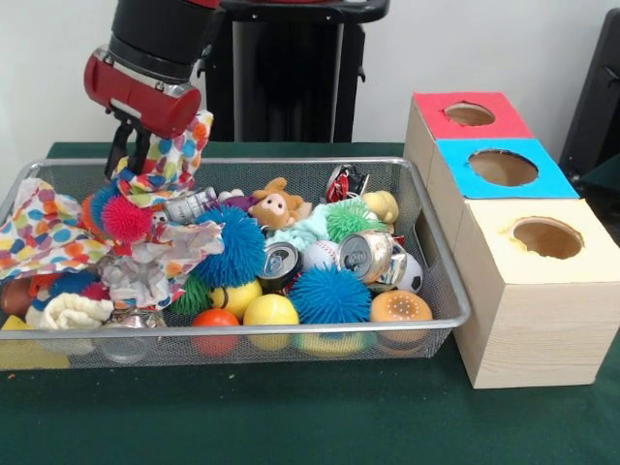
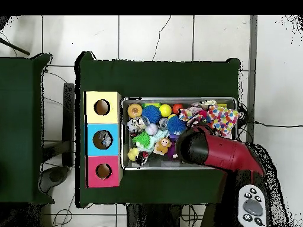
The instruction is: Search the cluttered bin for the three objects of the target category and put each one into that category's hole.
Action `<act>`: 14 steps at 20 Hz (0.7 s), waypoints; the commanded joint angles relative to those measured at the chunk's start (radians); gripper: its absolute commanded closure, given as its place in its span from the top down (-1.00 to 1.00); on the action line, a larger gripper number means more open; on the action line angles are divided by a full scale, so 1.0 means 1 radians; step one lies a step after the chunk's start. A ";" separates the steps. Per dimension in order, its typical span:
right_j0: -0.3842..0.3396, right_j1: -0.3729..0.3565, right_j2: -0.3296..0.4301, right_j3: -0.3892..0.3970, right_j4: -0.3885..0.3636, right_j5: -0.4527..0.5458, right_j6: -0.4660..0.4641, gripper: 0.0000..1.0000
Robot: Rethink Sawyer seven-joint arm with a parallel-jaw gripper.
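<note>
— What is in the wire basket (image 1: 441, 254)?

— Spiky balls, smooth balls, dented cans (image 1: 366, 255), a plush toy (image 1: 276, 206), and a spotty cloth (image 1: 58, 232).

— Where is the gripper (image 1: 131, 155)?

— Over the basket's spotty-cloth end. It pinches the cloth and lifts part of it.

— And beside the basket?

— Three boxes (image 1: 528, 291) with round holes: red, blue, yellow tops.

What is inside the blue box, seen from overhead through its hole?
Through the hole of the blue box, the overhead view shows a small greyish thing inside. What it is cannot be told; the lid covers the rest.
</note>
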 commanded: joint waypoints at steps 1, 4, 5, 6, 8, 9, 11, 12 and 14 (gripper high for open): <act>-0.051 -0.018 0.168 0.113 -0.075 0.036 -0.077 1.00; -0.058 -0.020 0.177 0.120 -0.076 0.027 -0.059 1.00; -0.057 -0.020 0.177 0.117 -0.084 0.026 -0.054 1.00; -0.057 -0.021 0.178 0.117 -0.090 0.024 -0.050 1.00; -0.055 -0.020 0.177 0.115 -0.096 0.027 -0.044 1.00; -0.053 -0.019 0.175 0.111 -0.100 0.030 -0.043 1.00; -0.050 -0.015 0.173 0.108 -0.107 0.032 -0.038 1.00; -0.051 -0.015 0.174 0.107 -0.106 0.037 -0.034 1.00; -0.049 -0.014 0.174 0.102 -0.108 0.051 -0.031 1.00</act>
